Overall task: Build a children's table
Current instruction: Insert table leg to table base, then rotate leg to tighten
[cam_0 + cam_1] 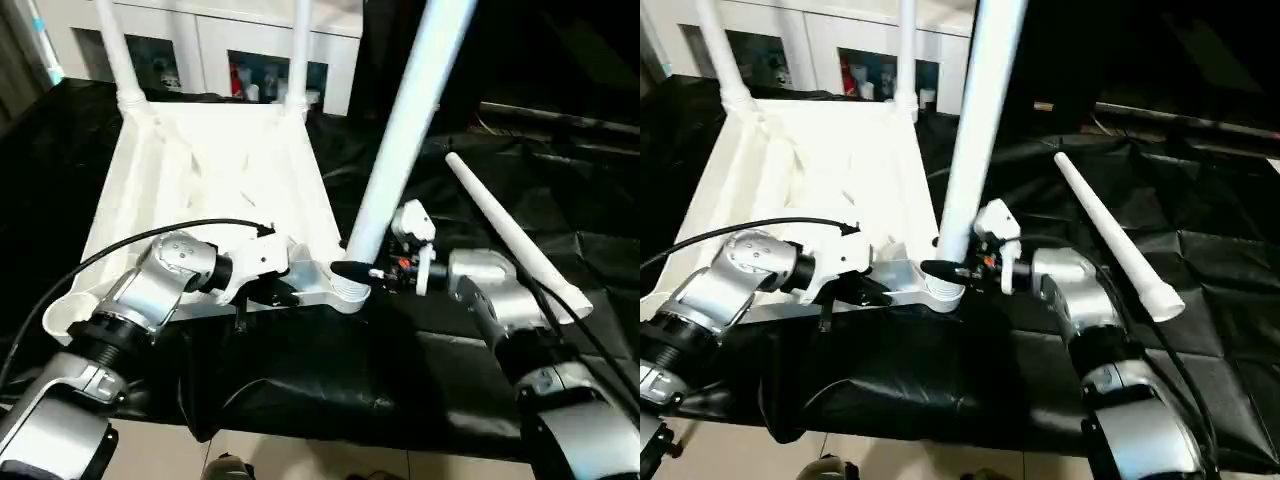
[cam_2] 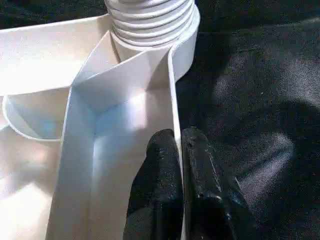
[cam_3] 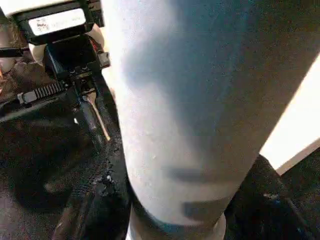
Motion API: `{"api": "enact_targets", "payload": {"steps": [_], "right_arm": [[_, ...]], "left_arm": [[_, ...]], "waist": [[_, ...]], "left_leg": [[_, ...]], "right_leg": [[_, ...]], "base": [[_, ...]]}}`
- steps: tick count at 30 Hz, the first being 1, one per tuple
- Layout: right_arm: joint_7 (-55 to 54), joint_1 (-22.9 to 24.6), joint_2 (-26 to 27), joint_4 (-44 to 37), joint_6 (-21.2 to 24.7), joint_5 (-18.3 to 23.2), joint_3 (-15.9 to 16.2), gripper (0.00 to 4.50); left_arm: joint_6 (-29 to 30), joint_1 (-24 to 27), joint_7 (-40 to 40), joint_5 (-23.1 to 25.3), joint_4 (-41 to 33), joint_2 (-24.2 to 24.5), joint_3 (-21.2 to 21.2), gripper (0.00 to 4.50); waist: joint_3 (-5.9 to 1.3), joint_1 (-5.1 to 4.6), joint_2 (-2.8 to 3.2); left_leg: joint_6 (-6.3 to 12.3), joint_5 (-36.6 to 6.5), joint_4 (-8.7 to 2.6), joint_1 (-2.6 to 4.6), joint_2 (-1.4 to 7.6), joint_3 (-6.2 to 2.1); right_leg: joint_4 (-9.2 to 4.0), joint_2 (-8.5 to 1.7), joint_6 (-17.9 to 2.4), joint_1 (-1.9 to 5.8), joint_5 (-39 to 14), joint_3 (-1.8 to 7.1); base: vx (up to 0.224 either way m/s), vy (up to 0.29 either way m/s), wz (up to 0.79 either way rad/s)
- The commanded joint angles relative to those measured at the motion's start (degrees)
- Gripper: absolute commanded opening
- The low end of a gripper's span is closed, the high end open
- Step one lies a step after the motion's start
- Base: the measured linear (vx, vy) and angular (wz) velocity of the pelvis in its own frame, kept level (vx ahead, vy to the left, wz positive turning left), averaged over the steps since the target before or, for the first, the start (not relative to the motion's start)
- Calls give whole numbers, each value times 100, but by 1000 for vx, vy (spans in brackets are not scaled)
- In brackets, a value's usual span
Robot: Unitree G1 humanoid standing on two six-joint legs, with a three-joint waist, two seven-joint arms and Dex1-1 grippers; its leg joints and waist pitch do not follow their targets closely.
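At near corner socket: your right gripper (image 1: 352, 271) clamps upright white tapered plastic leg (image 1: 405, 130); left gripper (image 2: 179, 150) pinches white ribbed tabletop (image 1: 215, 170) rim.

Black sheet (image 1: 560, 200) covers my bench, creased and shiny, with folds running toward the far right corner. Its near edge hangs over the bench front in loose wrinkles. Pale floor (image 1: 320, 455) shows below that near edge. Beyond the far edge stands a white cabinet (image 1: 215, 40) with glass doors; small coloured items sit behind the glass, too small to tell apart. A dark panel (image 1: 1160, 50) rises behind the far right side of the bench.
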Motion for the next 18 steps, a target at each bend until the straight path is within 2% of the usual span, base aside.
{"api": "enact_targets", "payload": {"steps": [1,5,9,12,16,17,18], "right_arm": [[-264,323,-123,451,198,-366,106,191],[-251,327,-118,502,152,-391,126,191],[-288,281,-101,569,116,-404,122,191],[-562,266,-50,619,98,-407,53,191],[-1532,275,88,806,55,-566,-58,191],[-1967,288,152,876,77,-639,-93,191],[-2429,290,222,963,119,-699,-141,191]], "left_arm": [[-258,-185,-369,-32,-195,-58,-164,0],[-290,-184,-431,-42,-187,-47,-167,0],[-333,-193,-495,-22,-155,-26,-167,0],[-195,-255,-245,51,-46,-106,-113,0],[156,-378,331,90,181,-332,65,0],[262,-420,537,106,255,-410,123,0],[379,-466,732,132,332,-481,168,0]], "waist": [[-364,-4,144],[-356,-4,145],[-364,-6,169],[-347,-14,165],[-296,-50,139],[-283,-76,125],[-270,-89,144]], "left_leg": [[-278,-2258,-453,190,191,-117],[-295,-2371,-461,195,192,-130],[-319,-2417,-465,203,194,-136],[-320,-2522,-467,214,186,-133],[-435,-2982,-473,271,176,-180],[-454,-3084,-474,265,169,-209],[-484,-3175,-470,284,159,-229]], "right_leg": [[-438,-379,-1163,180,-1755,248],[-463,-389,-1110,179,-1952,249],[-452,-382,-1143,176,-1859,247],[-473,-374,-1127,163,-1993,243],[-567,-413,-907,112,-2911,220],[-600,-425,-774,113,-3258,196],[-646,-435,-635,87,-3586,168]], "base": [[0,0,0],[0,0,0],[0,0,0],[0,0,0],[0,0,0],[0,0,0],[-57,10,-11]]}}
